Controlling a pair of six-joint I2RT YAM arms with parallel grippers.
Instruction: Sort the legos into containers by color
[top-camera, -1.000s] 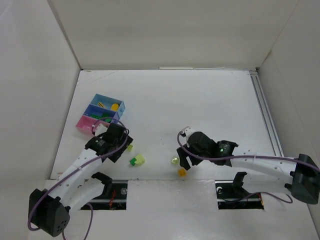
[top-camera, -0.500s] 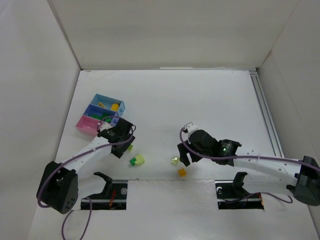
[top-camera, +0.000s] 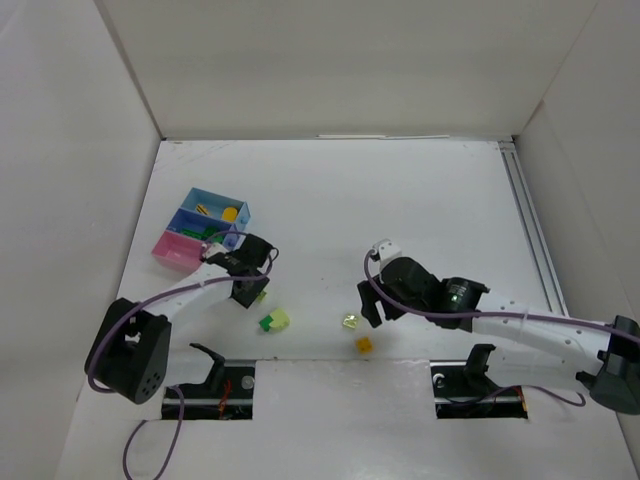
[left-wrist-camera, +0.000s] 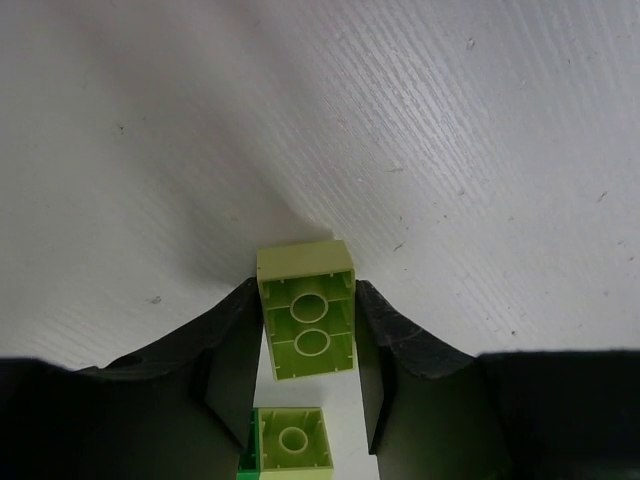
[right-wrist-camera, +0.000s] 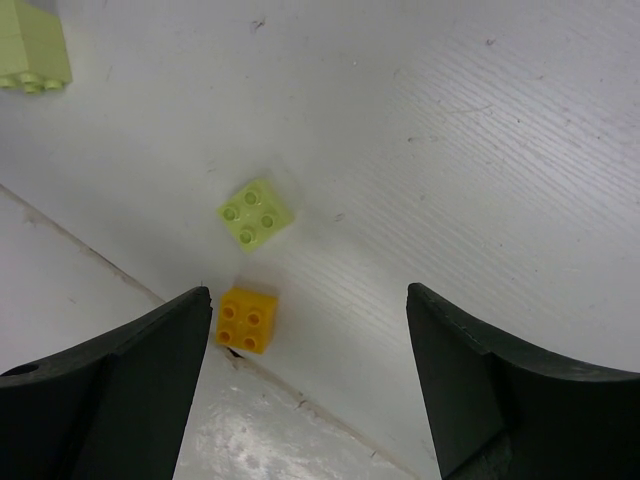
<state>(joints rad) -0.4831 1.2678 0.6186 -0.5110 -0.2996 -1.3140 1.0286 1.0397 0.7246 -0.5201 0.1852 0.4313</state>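
Note:
My left gripper (left-wrist-camera: 307, 288) is shut on a pale yellow-green lego (left-wrist-camera: 305, 312), with both fingers against its long sides and its hollow underside facing the camera. In the top view this left gripper (top-camera: 254, 288) is low over the table, just right of the containers: light blue (top-camera: 243, 213), darker blue (top-camera: 180, 218) and pink (top-camera: 165, 249) trays with small bricks inside. A dark green and pale lego pair (top-camera: 273, 321) lies close in front of it. My right gripper (top-camera: 372, 306) is open above a yellow-green lego (right-wrist-camera: 257, 214) and an orange lego (right-wrist-camera: 247, 319), holding nothing.
The orange lego (top-camera: 364, 344) lies right at the seam where the table meets the near ledge (right-wrist-camera: 150, 420). White walls (top-camera: 60, 200) enclose the table on the left, back and right. Another pale lego (right-wrist-camera: 33, 50) shows at the top left of the right wrist view.
My left gripper has reached further right from beside the trays and closed its fingers on the pale yellow-green lego. The right arm has shifted slightly, its gripper still open.

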